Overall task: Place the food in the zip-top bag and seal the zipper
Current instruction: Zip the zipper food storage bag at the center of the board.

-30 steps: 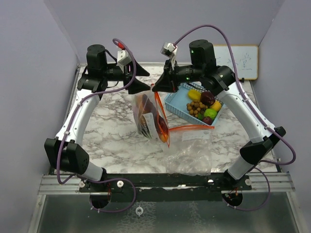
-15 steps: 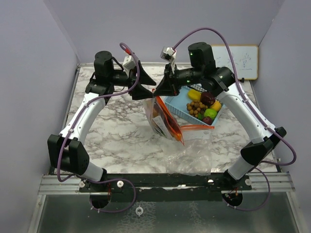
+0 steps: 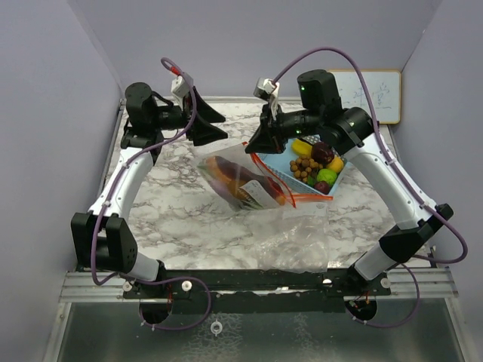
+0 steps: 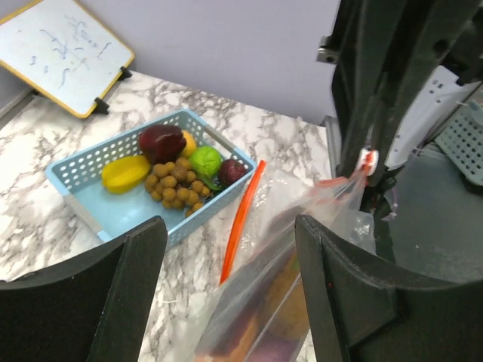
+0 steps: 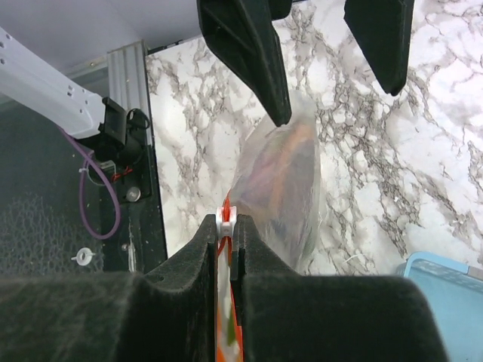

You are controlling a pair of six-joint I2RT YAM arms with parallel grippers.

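One bag (image 5: 287, 177) in right pincer (image 5: 225, 226)

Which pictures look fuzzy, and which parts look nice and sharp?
Left wrist view: the left pincer, open, has close, soft-edged black fingers; the blue basket is sharp. Right wrist view: the right pincer, shut on the zipper of the zip-top bag, blurs up close; the marble table is crisp. Top view: evenly lit, sharp all over.
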